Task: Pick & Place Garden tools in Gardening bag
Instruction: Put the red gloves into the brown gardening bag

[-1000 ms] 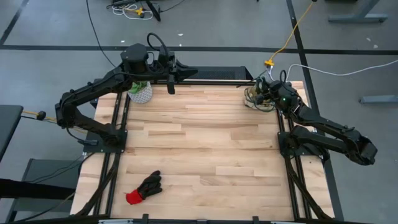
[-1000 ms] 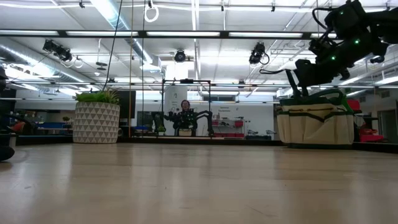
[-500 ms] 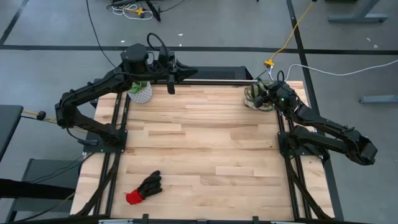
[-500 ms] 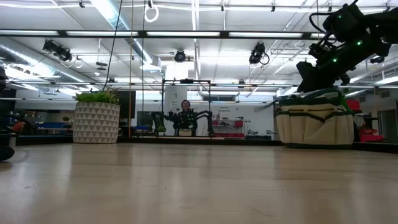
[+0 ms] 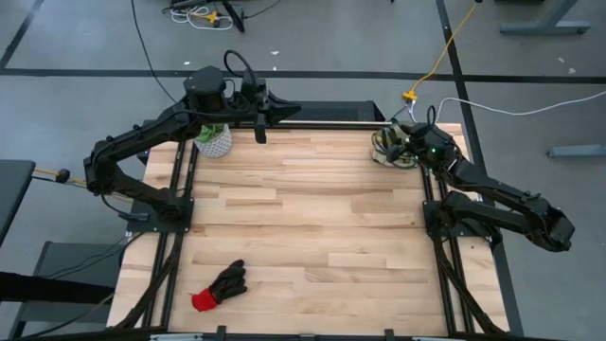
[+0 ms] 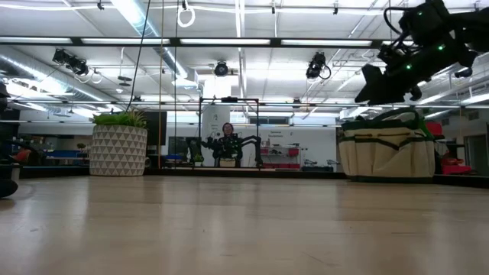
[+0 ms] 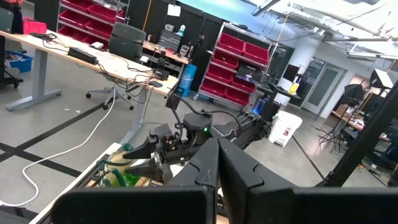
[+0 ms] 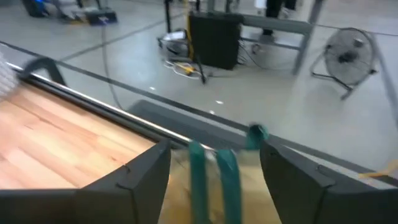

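Note:
The beige gardening bag (image 5: 382,152) with green trim stands at the table's far right corner, its base on the wood (image 6: 386,153). My right gripper (image 8: 214,174) hovers open just above the bag's mouth (image 6: 378,84), with the bag's green handles (image 8: 225,180) showing below its fingers. A black glove with a red cuff (image 5: 220,286) lies flat near the table's near left edge. My left gripper (image 7: 214,168) is shut and empty, held high and level by the far edge (image 5: 289,111), pointing toward the bag (image 7: 118,177).
A leafy plant in a white patterned pot (image 5: 213,140) stands at the far left corner (image 6: 118,149), under my left arm. Bare wood (image 5: 303,218) stretches between the glove and the bag. Black frame rails (image 5: 175,237) run along both sides.
My right gripper has stayed over the bag's mouth, dipped toward it and come back up, turning a little. The thin dark piece that hung below it at the bag's rim no longer shows. In the low view its fingers stand wider apart than before.

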